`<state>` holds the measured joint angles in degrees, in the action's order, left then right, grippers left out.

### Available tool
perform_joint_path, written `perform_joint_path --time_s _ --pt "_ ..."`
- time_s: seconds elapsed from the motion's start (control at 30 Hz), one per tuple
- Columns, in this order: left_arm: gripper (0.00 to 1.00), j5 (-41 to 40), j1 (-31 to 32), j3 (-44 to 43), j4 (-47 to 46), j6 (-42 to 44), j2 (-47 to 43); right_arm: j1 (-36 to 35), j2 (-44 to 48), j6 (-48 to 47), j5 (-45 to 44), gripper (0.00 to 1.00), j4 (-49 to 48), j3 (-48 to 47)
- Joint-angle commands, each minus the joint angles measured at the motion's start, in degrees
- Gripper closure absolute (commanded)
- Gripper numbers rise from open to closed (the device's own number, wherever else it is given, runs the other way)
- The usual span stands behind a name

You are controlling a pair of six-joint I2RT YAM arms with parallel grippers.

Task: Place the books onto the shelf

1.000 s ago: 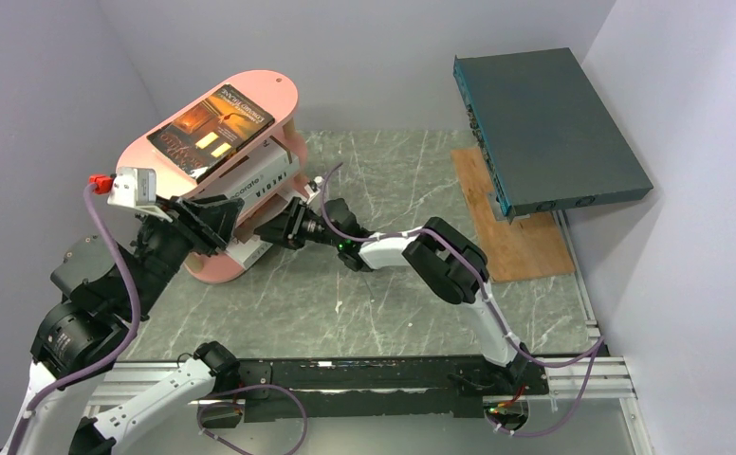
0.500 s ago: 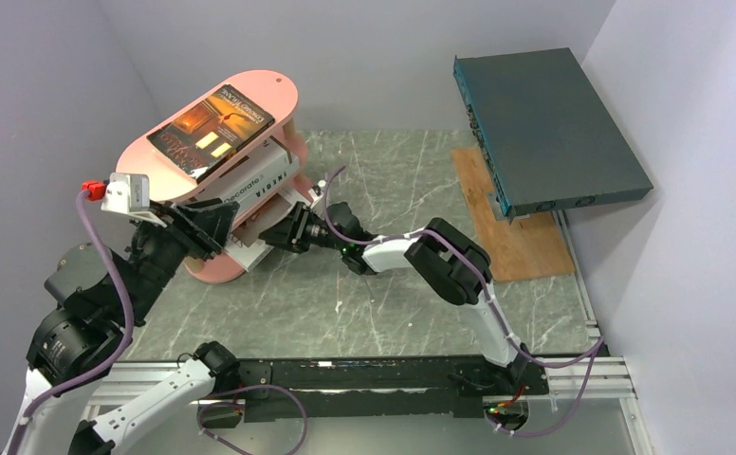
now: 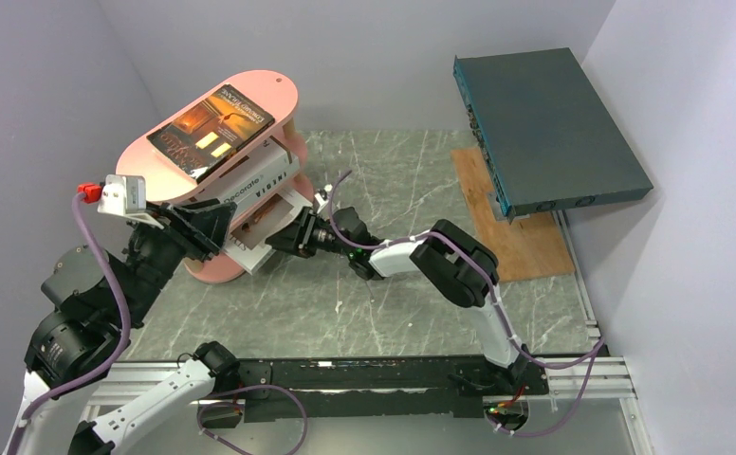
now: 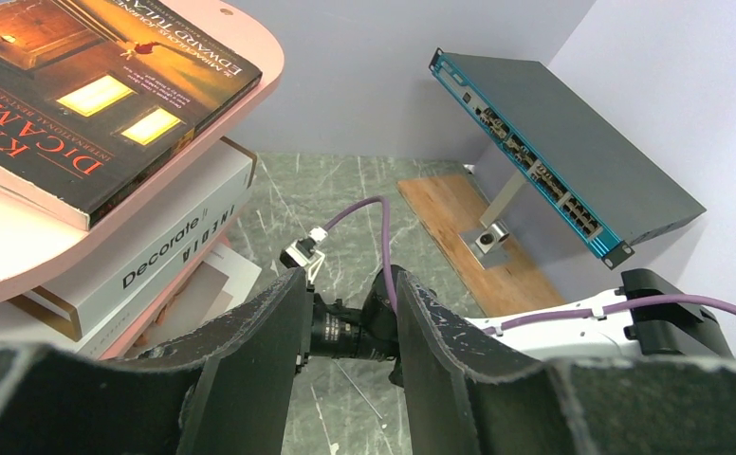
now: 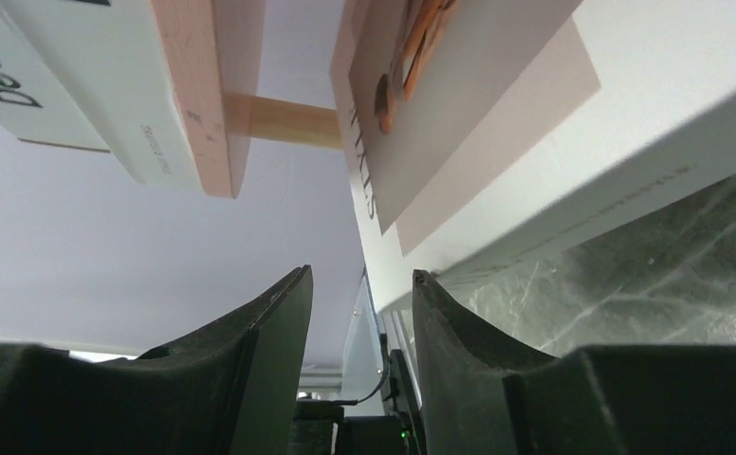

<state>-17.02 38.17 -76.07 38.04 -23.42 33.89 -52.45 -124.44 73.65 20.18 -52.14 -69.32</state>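
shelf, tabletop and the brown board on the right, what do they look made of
Shelf: matte salmon-pink painted tiers, probably wood or fibreboard. The right wrist view shows a flat-cut tier edge and a bare light wooden post.
Tabletop: grey with white veins and a slight sheen, so marble or a marble-look laminate.
Brown board: likely bare plywood, judging by the visible grain and dull finish.

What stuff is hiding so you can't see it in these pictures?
- Top view: most of the shelf's bottom tier, behind the left fingers and upper tiers.
- Left wrist view: the orange book's author name, cut by the left edge.
- Right wrist view: the white book's cover words, cut by the top edge.
- Right wrist view: whether the right fingers touch that book.
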Motion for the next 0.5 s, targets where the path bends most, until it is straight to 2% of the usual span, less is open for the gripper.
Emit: perform_joint_path --time_s 0.0,0.3,0.47 --pt "0.53 -1.01 0.01 0.09 -0.37 0.48 -0.66 0.19 6.27 -1.92 0.13 0.54 -3.81 2.09" --pt "0.53 -1.01 -0.01 0.03 -0.36 0.57 -0.75 0.68 11.67 -3.98 0.16 0.53 -2.18 6.96" --pt "0.53 -0.87 0.05 0.14 -0.58 0.47 -0.82 0.86 8.99 -1.48 0.75 0.54 -3.54 9.2"
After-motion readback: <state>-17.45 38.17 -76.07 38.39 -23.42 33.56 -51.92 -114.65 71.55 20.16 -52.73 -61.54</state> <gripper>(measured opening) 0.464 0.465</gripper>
